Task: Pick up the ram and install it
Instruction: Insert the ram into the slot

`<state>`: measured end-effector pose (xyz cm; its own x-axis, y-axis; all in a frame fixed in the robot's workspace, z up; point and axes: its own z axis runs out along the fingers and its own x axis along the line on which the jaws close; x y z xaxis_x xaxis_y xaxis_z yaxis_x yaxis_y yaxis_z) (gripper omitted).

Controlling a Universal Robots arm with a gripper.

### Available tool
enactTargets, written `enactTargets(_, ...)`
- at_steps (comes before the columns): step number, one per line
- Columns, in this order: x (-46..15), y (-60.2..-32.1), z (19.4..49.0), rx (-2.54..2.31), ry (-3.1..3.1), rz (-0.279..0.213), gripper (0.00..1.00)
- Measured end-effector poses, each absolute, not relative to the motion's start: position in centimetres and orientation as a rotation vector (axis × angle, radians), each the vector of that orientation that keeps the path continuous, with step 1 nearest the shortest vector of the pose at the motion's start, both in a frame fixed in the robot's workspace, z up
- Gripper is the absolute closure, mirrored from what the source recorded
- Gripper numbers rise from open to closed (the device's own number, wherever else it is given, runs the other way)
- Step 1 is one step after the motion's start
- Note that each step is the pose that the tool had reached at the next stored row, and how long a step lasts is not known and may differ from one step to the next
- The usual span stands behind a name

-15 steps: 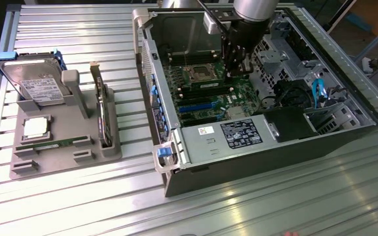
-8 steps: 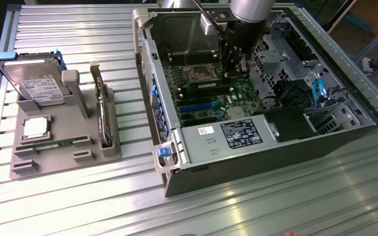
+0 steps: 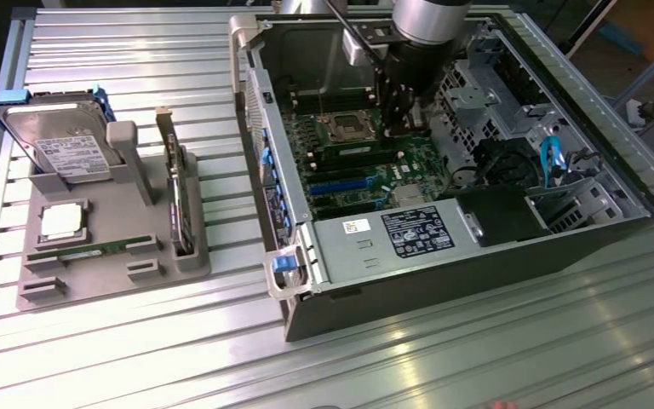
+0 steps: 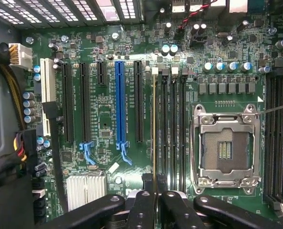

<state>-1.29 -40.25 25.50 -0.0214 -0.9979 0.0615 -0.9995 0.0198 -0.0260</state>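
My gripper (image 4: 155, 185) is shut on the ram (image 4: 154, 124), which I see edge-on as a thin pale-green strip running away from the fingertips. The ram lies lengthwise along the memory slots (image 4: 172, 119), on the side nearest the long black expansion slot (image 4: 139, 102). I cannot tell whether it touches its slot. In the exterior view the gripper (image 3: 402, 119) reaches down into the open computer case (image 3: 304, 183), over the motherboard beside the processor socket (image 3: 344, 128). Another green ram stick (image 3: 77, 250) lies along the front of the grey fixture.
The grey fixture (image 3: 111, 273) on the exterior view's left also holds a hard drive (image 3: 60, 141), a square silver processor (image 3: 62, 220) and a dark card on edge (image 3: 176, 196). Inside the case are the empty processor socket (image 4: 225, 148), a blue slot (image 4: 120, 105), a heatsink (image 4: 86, 190) and the power supply (image 3: 401, 234).
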Motion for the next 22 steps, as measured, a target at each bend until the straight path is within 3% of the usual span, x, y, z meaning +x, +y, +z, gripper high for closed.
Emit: enactTargets(22,-1.68,-39.97,24.60,2.184,-2.221,0.096,0.88)
